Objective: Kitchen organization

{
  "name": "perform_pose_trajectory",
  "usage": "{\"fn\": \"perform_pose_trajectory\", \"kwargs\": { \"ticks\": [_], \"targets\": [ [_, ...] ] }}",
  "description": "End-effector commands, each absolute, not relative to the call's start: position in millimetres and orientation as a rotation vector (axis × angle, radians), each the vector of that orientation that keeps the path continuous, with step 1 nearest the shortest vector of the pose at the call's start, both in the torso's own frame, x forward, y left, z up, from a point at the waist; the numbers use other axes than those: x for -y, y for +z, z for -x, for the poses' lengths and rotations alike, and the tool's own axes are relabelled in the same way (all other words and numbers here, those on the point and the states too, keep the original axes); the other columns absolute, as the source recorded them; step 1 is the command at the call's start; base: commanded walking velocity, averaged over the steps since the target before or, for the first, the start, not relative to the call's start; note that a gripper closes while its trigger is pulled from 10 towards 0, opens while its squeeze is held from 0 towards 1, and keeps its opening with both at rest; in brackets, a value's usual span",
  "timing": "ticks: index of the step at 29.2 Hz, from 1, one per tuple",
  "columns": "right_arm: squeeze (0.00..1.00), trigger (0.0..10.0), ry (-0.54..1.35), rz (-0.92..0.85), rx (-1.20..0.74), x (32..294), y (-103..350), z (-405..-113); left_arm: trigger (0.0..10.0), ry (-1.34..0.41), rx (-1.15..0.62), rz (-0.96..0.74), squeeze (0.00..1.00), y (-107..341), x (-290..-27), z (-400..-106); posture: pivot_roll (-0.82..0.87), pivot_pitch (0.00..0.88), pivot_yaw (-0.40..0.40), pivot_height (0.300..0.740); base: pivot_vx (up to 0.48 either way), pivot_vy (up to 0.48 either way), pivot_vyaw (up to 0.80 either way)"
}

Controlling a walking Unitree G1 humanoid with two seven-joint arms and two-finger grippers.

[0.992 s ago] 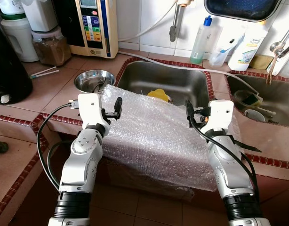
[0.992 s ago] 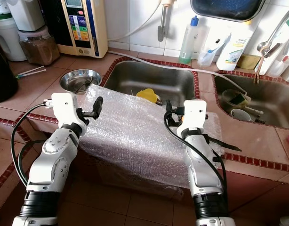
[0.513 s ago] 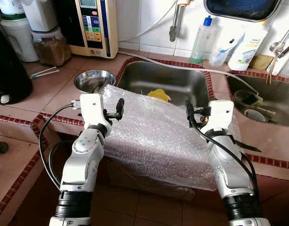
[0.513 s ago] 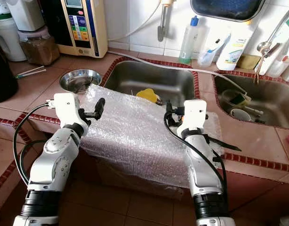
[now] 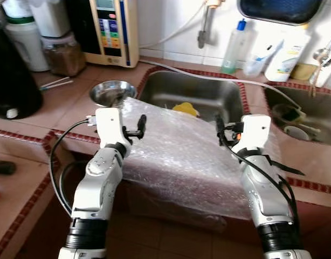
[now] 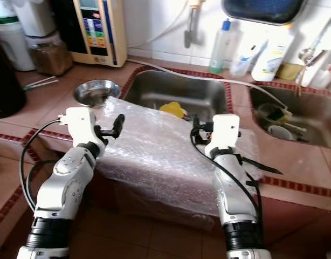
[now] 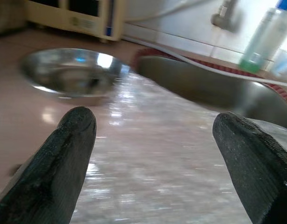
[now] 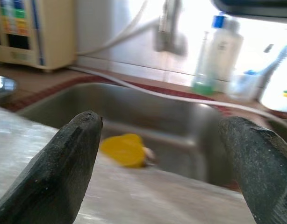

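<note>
Bubble wrap [image 5: 181, 156] — clear, crinkled sheet; draped over counter edge [image 5: 25, 135].

Two silver-grey metal arms with rounded, jointed segments end below in ribbed black cuffs and above in boxy white wrist housings. A black cable loops out from the side of each housing and runs back down along its arm. Beyond each housing sit the left gripper [image 5: 139, 123] and the right gripper [image 5: 219, 125], each made of two long matt black fingers [image 7: 71, 154] with blunt rounded tips and a slightly grainy surface.
</note>
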State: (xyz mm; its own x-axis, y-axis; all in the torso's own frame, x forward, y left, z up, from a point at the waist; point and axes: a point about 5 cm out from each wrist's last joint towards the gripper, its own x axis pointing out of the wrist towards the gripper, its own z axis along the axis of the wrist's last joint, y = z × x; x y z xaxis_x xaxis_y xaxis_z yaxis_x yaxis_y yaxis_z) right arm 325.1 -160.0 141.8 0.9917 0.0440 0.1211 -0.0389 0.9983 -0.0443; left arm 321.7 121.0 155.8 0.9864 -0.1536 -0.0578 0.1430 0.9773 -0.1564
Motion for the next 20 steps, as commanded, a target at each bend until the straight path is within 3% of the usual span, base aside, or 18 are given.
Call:
{"fn": "perform_pose_trajectory", "kwargs": {
  "ticks": [1,8,20],
  "targets": [
    [0.0,10.0,0.038,0.042,0.118,159.4,140.9,-324.8,10.0,-0.161,-0.046,0.139,0.0,163.5,-121.3,-323.1,0.07,0.0,-0.022,0.74,0.0,0.48,0.0],
    [0.0,10.0,0.03,0.044,0.119,161.2,141.2,-324.8,10.0,-0.157,-0.049,0.139,0.0,163.5,-121.2,-324.2,0.07,0.0,-0.018,0.74,0.0,0.48,0.0],
    [0.0,10.0,-0.003,0.051,0.127,167.4,142.8,-326.2,10.0,-0.223,-0.021,0.138,0.0,166.4,-117.2,-323.8,0.07,0.0,-0.006,0.74,0.0,0.0,0.0]
  ]
}}
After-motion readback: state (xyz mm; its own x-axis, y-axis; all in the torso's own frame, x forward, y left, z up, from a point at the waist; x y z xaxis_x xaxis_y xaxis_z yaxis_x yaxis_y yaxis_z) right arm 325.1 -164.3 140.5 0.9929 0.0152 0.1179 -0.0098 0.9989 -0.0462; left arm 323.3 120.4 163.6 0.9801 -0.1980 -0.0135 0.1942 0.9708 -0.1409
